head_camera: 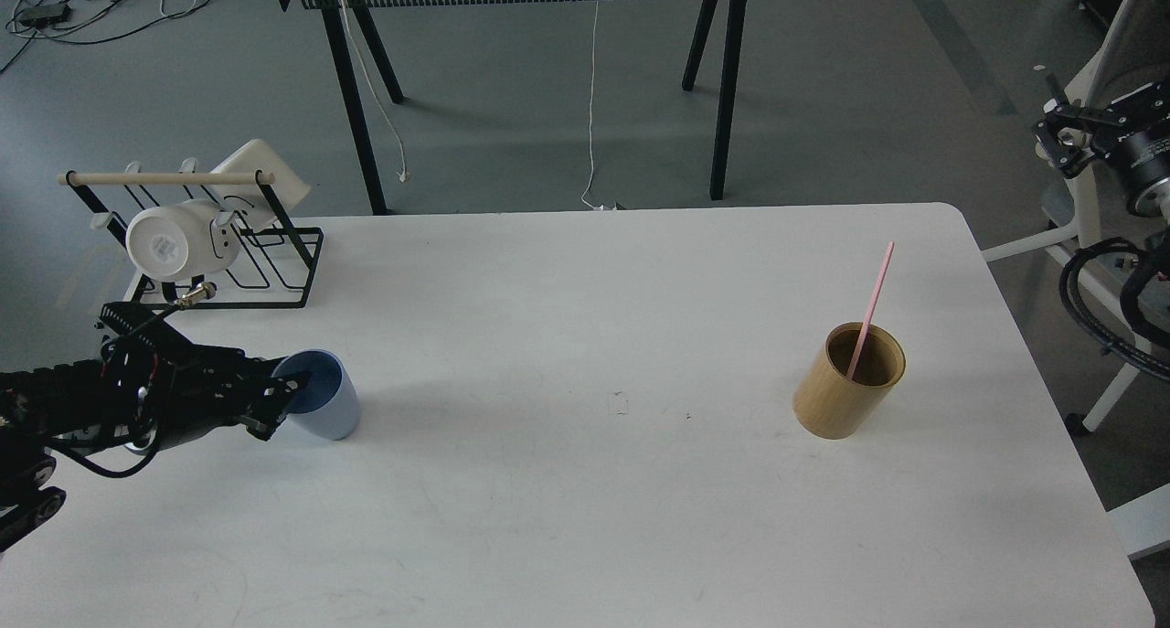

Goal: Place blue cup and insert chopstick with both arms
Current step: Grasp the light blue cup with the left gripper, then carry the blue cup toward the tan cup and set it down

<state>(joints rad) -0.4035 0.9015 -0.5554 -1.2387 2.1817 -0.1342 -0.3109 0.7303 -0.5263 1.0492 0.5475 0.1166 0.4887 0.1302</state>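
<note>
Our left gripper (279, 399) is closing on the blue cup (322, 398), one finger reaching over the rim into the mouth and the other lying against the outer wall, so the cup is gripped by its near-left edge. Our left arm (110, 399) is stretching in almost level from nine o'clock, low over the white table (585, 518), its cable loop hanging beneath. The cup is standing upright on the table toward eight o'clock, just in front of the black wire rack (238, 262) holding white cups. Our right arm (1133, 244) is hanging off the table edge at three o'clock, raised and drawn back, and its gripper (1065, 139) is showing open and empty. The pink chopstick (871, 308) is leaning inside the tan holder (845, 390), toward four o'clock, well apart from the cup.
</note>
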